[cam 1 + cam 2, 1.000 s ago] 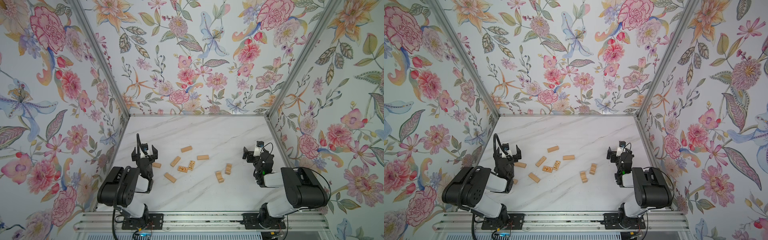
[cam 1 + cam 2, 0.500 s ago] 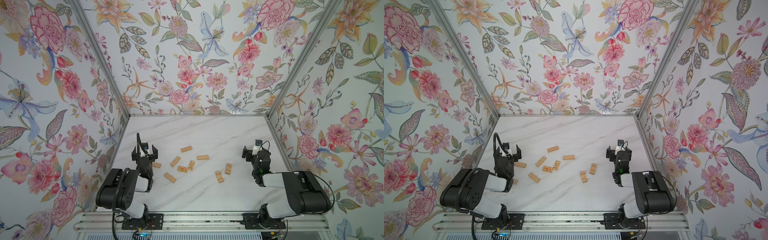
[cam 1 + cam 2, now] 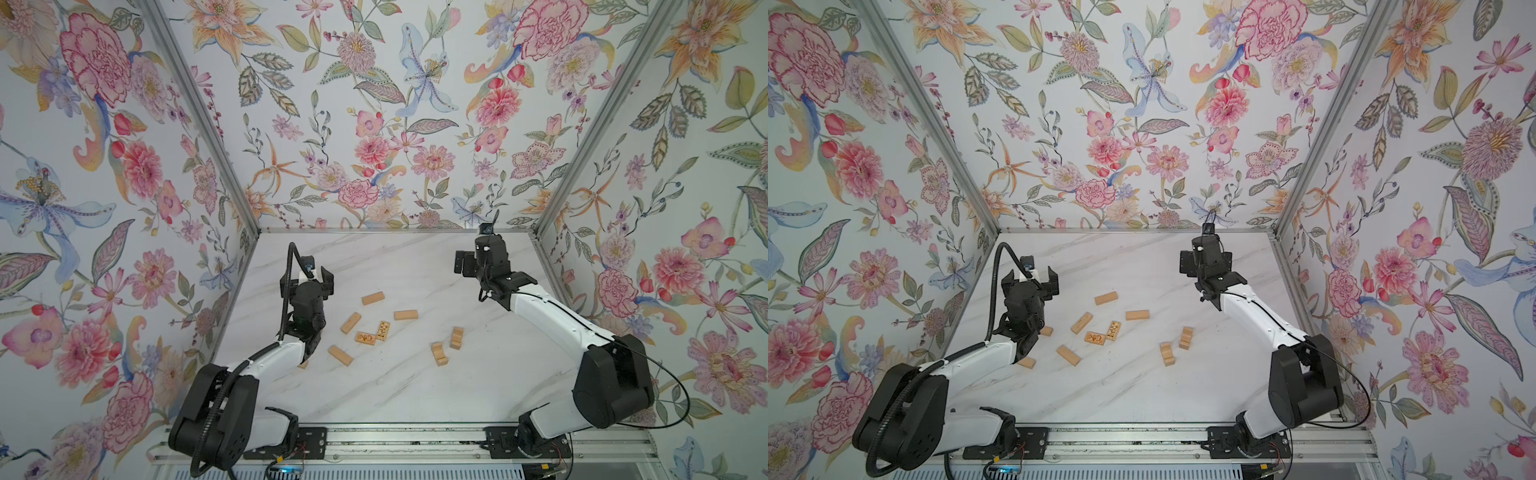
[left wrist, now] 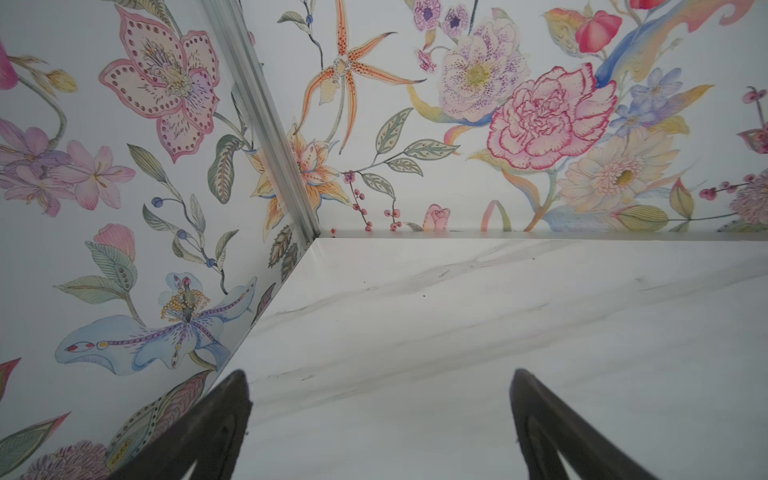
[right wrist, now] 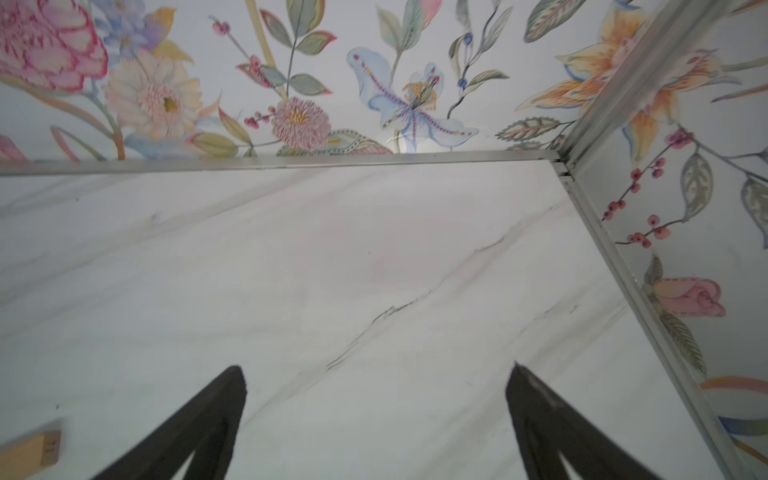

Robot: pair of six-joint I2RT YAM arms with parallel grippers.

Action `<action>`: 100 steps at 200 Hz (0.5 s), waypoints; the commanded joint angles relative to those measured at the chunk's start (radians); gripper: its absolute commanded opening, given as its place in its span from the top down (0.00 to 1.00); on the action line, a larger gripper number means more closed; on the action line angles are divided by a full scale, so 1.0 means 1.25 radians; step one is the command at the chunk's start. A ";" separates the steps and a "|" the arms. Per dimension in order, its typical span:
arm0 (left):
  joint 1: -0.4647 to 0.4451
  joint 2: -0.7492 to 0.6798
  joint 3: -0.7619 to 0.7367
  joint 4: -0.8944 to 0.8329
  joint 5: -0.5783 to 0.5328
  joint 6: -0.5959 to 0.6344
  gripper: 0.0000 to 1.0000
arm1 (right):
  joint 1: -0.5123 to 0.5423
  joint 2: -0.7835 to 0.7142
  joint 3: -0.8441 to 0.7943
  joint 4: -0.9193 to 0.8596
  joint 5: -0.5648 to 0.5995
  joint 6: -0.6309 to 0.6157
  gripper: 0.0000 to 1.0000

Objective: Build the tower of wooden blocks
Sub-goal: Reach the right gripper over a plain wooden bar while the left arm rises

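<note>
Wood blocks (image 3: 372, 298) lie loose on the marble worktop (image 3: 395, 390), flat and in a single layer across its middle band in both top views. Two engraved blocks (image 3: 365, 337) sit just beside each other at centre. Two arch blocks (image 3: 456, 337) lie near each other to their right, with plain bars around them. One bar (image 3: 1026, 363) is partly hidden by the left forearm.

Edges and room: the far half of the worktop is bare up to the back wall (image 3: 374, 166). The front strip toward the rail (image 3: 395, 446) is also bare.

Left end effector (image 3: 307, 277): held above the worktop, aimed at the far left corner, fingers spread wide with only bare marble between them in the wrist view (image 4: 380, 386).

Right end effector (image 3: 482, 259): arm stretched toward the far right corner, fingers spread and gripping nothing (image 5: 376, 374). One block end (image 5: 29, 449) shows at that wrist view's edge.
</note>
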 commanded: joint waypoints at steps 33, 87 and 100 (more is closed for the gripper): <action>-0.144 -0.216 -0.079 -0.310 -0.058 -0.284 0.01 | 0.163 0.227 0.246 -0.281 0.006 0.011 0.08; -0.160 -0.381 -0.092 -0.529 -0.052 -0.385 0.01 | 0.207 0.341 0.352 -0.306 -0.137 0.089 0.15; -0.161 -0.395 -0.089 -0.564 -0.058 -0.391 0.01 | 0.217 0.362 0.370 -0.305 -0.166 0.100 0.16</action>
